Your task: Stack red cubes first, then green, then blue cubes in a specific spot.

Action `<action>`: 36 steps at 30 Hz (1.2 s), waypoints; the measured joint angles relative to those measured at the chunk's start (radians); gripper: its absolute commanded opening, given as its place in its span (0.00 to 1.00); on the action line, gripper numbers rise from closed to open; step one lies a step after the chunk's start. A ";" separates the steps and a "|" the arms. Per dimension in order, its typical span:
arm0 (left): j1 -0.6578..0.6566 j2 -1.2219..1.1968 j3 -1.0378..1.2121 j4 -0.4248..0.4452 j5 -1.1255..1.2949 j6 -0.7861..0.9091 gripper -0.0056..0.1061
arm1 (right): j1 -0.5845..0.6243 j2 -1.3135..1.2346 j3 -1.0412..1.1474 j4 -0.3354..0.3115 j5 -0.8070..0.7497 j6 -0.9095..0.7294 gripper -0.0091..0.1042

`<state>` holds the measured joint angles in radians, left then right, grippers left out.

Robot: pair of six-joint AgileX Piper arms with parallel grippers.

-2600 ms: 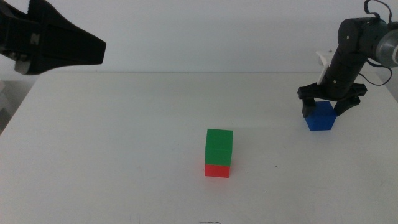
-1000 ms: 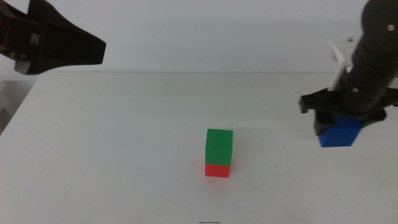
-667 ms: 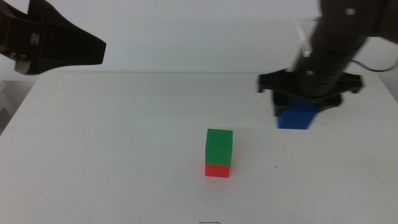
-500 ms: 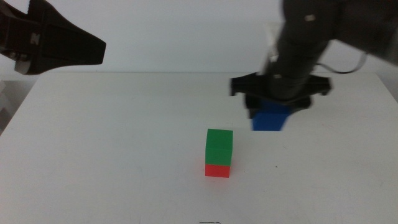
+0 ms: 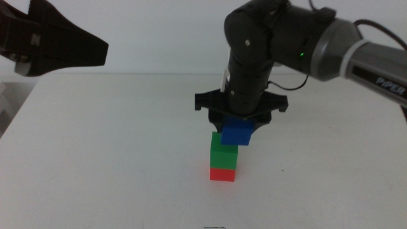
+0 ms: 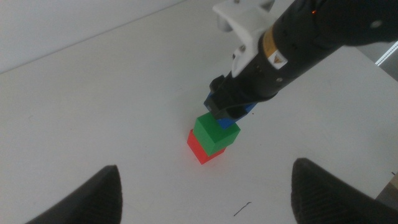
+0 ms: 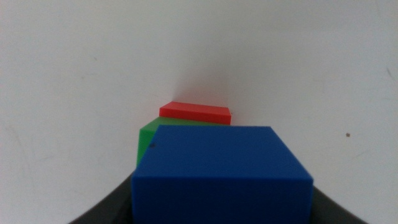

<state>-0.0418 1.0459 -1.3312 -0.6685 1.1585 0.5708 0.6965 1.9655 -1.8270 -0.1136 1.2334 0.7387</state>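
lab, bare white table, plain wall

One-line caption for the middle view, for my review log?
Right gripper holds the blue cube just above the green cube stacked on the red cube.

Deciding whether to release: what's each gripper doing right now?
Left gripper: jaws open, empty, waiting off to the side.
Right gripper: jaws shut on the blue cube, over the green cube.

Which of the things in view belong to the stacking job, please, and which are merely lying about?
Part of the job:
- blue cube, held in the right tool over the stack
- green cube, resting on the red cube

Lying about:
- nothing on the white table; the left tool waits open, raised at the left.
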 measured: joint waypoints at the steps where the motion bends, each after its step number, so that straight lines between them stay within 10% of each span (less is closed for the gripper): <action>1: 0.000 0.000 0.000 0.000 0.000 0.000 0.87 | 0.003 0.007 0.000 -0.001 0.000 0.003 0.07; 20: 0.000 0.000 0.000 0.000 0.000 0.000 0.87 | 0.026 0.060 -0.047 -0.001 0.000 0.026 0.09; 22: 0.000 0.000 0.000 0.000 0.000 0.000 0.87 | 0.026 0.063 -0.047 -0.001 -0.001 0.026 0.19; 23: 0.000 0.000 0.000 0.000 0.000 0.000 0.87 | 0.026 0.063 -0.048 0.000 -0.001 0.025 0.59; 24: 0.000 0.000 0.000 0.000 0.000 0.000 0.87 | 0.026 0.066 -0.048 0.006 -0.004 0.022 0.65; 36: 0.000 0.000 0.000 0.000 0.000 0.000 0.87 | 0.029 0.031 -0.054 0.016 -0.009 -0.067 0.87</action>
<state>-0.0418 1.0459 -1.3312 -0.6685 1.1585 0.5708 0.7257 1.9963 -1.8810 -0.0976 1.2243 0.6712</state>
